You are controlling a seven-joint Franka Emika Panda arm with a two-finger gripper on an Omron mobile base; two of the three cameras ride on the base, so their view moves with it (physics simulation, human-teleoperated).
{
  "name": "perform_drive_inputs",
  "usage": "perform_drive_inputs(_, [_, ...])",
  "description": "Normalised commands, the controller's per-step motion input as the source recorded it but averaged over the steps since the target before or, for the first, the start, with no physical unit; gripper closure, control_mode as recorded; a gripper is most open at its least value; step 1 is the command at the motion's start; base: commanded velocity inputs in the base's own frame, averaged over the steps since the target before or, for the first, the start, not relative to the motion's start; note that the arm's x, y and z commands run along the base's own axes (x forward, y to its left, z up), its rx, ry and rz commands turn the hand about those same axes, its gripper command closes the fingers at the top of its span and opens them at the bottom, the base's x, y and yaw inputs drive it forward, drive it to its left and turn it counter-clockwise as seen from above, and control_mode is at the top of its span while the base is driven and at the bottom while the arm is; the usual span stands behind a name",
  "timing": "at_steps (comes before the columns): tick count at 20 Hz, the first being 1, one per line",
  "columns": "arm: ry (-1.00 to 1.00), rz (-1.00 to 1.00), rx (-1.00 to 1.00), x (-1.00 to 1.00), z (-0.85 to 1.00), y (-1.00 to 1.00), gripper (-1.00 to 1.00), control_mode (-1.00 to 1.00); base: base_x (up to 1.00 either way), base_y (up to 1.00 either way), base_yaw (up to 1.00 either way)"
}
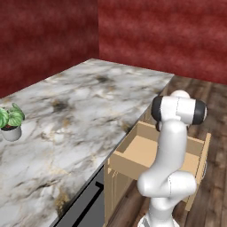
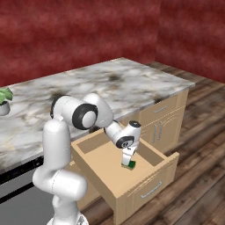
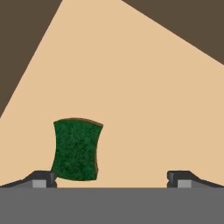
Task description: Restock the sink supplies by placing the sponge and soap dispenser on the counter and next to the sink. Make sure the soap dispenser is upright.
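While the arm reaches down into the open drawer (image 2: 145,176) below the counter (image 2: 132,83), the gripper (image 2: 128,161) hangs directly over the sponge (image 2: 128,165), which lies flat on the drawer floor toward the drawer's right front part in the right base view. In the hand view, the fingertips (image 3: 43,179) stand fully apart with nothing between them in contact; the sponge (image 3: 76,149) sits close to the left fingertip rather than centred, and the right fingertip is well clear of it. No object is held.

Handling assessment: the sponge is a small flat green block and is judged to be light, soft and compressible. A firm closure will likely squeeze it without damage, and its rough surface should resist slipping. Because it lies low, the fingers need to descend almost to the drawer floor. The recommended hold is across the two long side faces at mid-length, after shifting the hand so that the block sits midway between the fingertips. An off-centre closure may push the sponge sideways or pinch only its edge.

The soap dispenser and sink cannot be located from these views.
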Motion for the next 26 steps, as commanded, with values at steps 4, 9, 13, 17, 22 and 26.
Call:
perform_drive_inputs(4, [0.0,-0.02,0.04,0.14,-0.28,0.03,-1.0,-1.0,0.0,0.0,0.0])
perform_drive_inputs(9, [0.0,-0.15,0.0,0.21,-0.2,0.19,-1.0,-1.0,0.0,0.0,0.0])
perform_drive_inputs(13, [0.0,-0.19,-0.02,0.16,-0.23,0.14,-1.0,-1.0,0.0,0.0,0.0])
perform_drive_inputs(17, [0.05,-0.2,-0.06,0.05,-0.2,0.07,-1.0,-1.0,0.0,0.0,0.0])
perform_drive_inputs(22, [0.05,-0.22,-0.06,0.04,-0.24,0.04,-1.0,-1.0,0.0,0.0,0.0])
perform_drive_inputs(26, [0.06,-0.22,-0.04,0.11,-0.08,0.0,-1.0,-1.0,0.0,0.0,0.0])
